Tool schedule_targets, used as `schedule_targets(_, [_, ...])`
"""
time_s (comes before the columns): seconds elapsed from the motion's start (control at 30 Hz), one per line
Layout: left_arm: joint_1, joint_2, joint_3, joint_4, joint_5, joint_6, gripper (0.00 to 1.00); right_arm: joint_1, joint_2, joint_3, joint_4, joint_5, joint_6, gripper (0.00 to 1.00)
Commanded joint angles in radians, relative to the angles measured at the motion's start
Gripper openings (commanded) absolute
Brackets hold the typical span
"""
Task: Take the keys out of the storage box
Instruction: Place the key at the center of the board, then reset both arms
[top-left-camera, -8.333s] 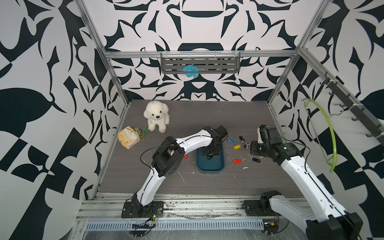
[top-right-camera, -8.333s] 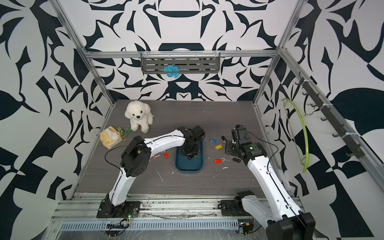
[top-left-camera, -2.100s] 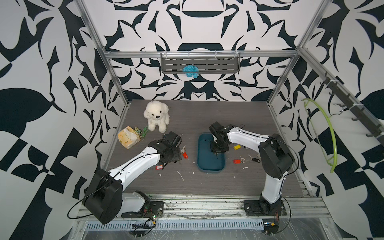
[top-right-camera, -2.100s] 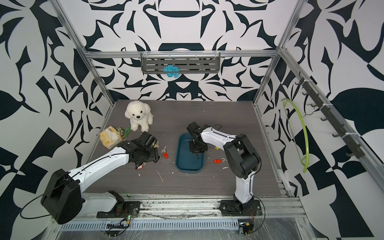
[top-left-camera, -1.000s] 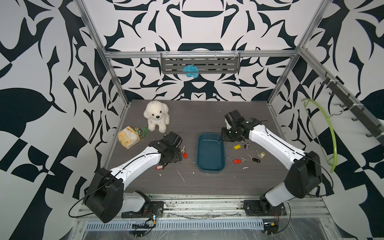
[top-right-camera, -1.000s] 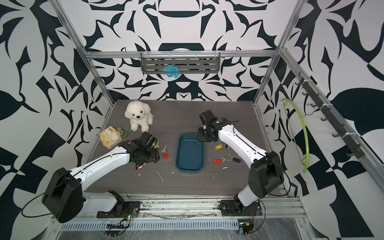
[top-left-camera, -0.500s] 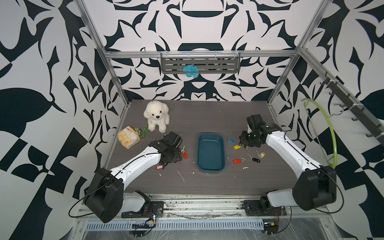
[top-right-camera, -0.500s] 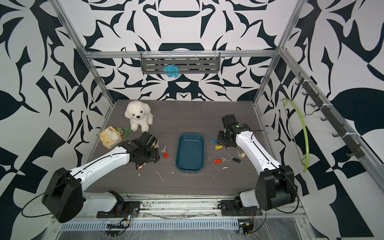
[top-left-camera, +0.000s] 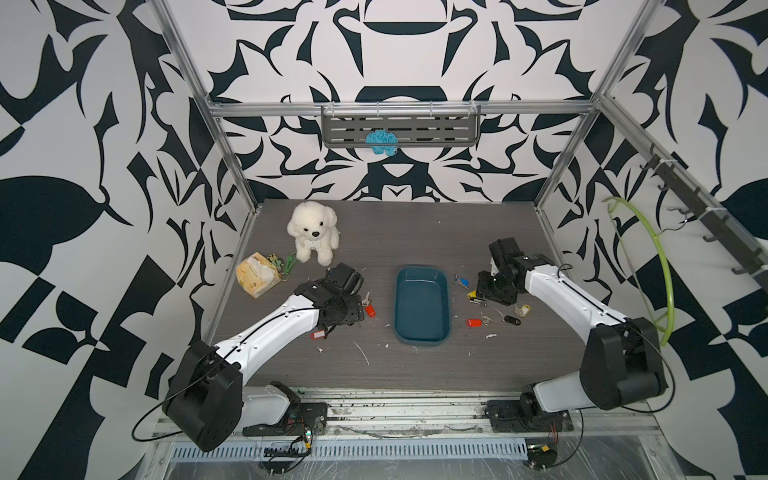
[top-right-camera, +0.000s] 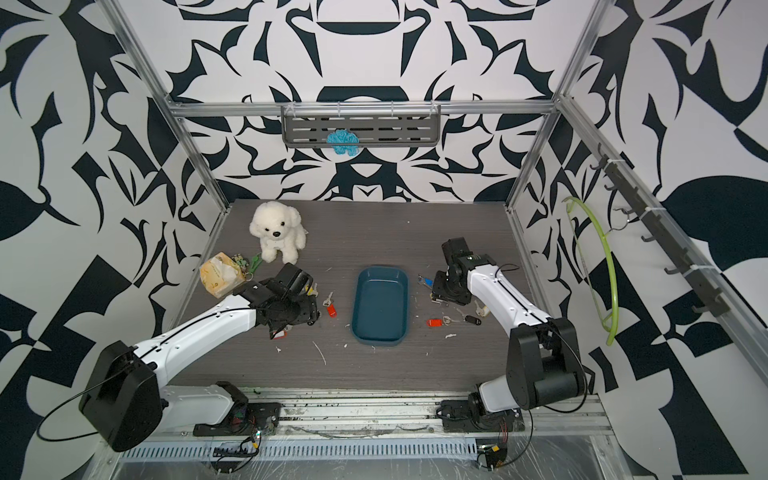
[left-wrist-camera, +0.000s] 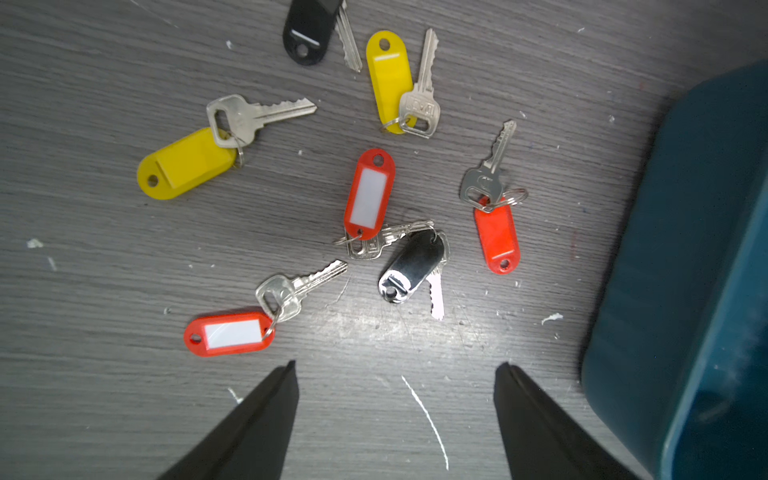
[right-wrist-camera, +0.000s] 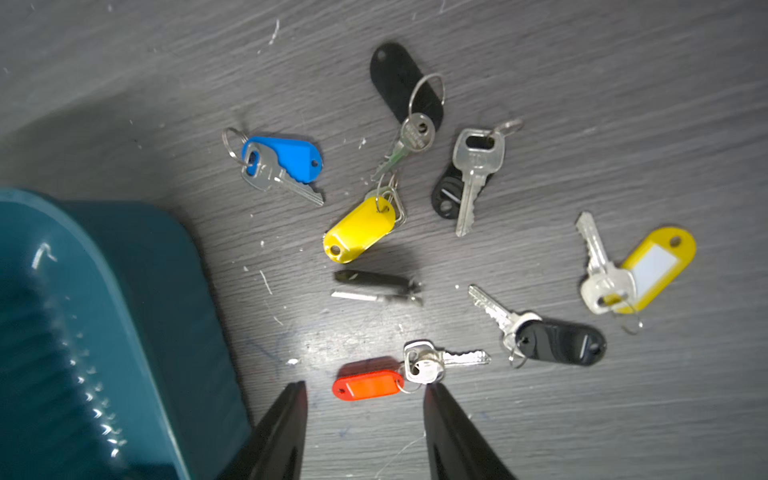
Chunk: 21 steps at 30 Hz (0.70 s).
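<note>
The storage box (top-left-camera: 422, 309), a dark teal tray, sits flat on the desk (top-left-camera: 415, 370) midway between the two arms, its long side running front to back. Both top views show only teal plastic inside it.

The left pincer (left-wrist-camera: 397, 366) hovers above the desk just beside the box's left wall. Its jaws stand wide apart with nothing between them. Seven keys (left-wrist-camera: 370, 197) lie scattered on the desk below it, all outside the box. Three carry red tags, two carry yellow tags and two carry black fobs. None touches the box.

The right pincer (right-wrist-camera: 363, 385) hangs above the desk on the box's right side, jaws parted and gripping nothing. More keys lie below it, also outside the box. They include a blue-tagged key (right-wrist-camera: 286, 158), two with yellow tags and three with black fobs. A red-tagged key (right-wrist-camera: 368, 384) lies on the desk and shows between the fingertips in the wrist view. One further dark fob with its key (right-wrist-camera: 376, 286) is blurred, and whether it rests on the desk cannot be told.

A white plush dog (top-left-camera: 312, 237) sits upright at the rear left, well apart from the box. A yellow packet (top-left-camera: 257, 274) lies near the left wall, with a green-handled item (top-left-camera: 289, 262) beside it.

A grey slotted shelf (top-left-camera: 401, 126) on the rear wall carries a blue knitted item (top-left-camera: 380, 141).
</note>
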<state>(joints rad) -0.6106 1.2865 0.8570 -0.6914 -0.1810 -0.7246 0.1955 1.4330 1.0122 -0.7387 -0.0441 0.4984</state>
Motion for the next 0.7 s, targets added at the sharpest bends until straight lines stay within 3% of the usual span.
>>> schedule_targets(0.0, [0.004,-0.06,0.007,-0.016,-0.027,0.031,0.83,-0.006,-0.061,0.014,-0.029,0.021,-0.006,0.57])
schedule_targets(0.17, [0.004,-0.135,0.08,-0.016,-0.085,0.138,0.82,-0.009,-0.128,0.052,-0.059,0.065,-0.019,0.59])
schedule_targets(0.27, [0.004,-0.229,0.136,0.015,-0.196,0.251,0.83,-0.009,-0.19,0.088,-0.056,0.125,-0.048,0.59])
schedule_targets(0.37, [0.005,-0.356,0.125,0.161,-0.329,0.397,0.84,-0.009,-0.293,0.093,0.031,0.176,-0.106,0.6])
schedule_targets(0.4, [0.006,-0.403,0.092,0.252,-0.366,0.464,0.84,-0.01,-0.346,0.07,0.096,0.196,-0.139,0.6])
schedule_targets(0.47, [0.014,-0.483,-0.006,0.471,-0.387,0.608,0.94,-0.01,-0.454,-0.012,0.266,0.242,-0.194,0.66])
schedule_targets(0.5, [0.022,-0.521,-0.067,0.593,-0.381,0.684,0.99,-0.01,-0.512,-0.074,0.374,0.263,-0.256,0.77])
schedule_targets(0.53, [0.028,-0.547,-0.126,0.708,-0.377,0.745,1.0,-0.01,-0.563,-0.147,0.498,0.256,-0.325,0.96])
schedule_targets(0.6, [0.07,-0.572,-0.247,0.951,-0.337,0.876,0.99,-0.01,-0.663,-0.347,0.813,0.172,-0.48,1.0])
schedule_targets(0.67, [0.146,-0.549,-0.308,1.074,-0.282,0.916,0.99,-0.009,-0.698,-0.493,1.05,0.158,-0.569,0.99])
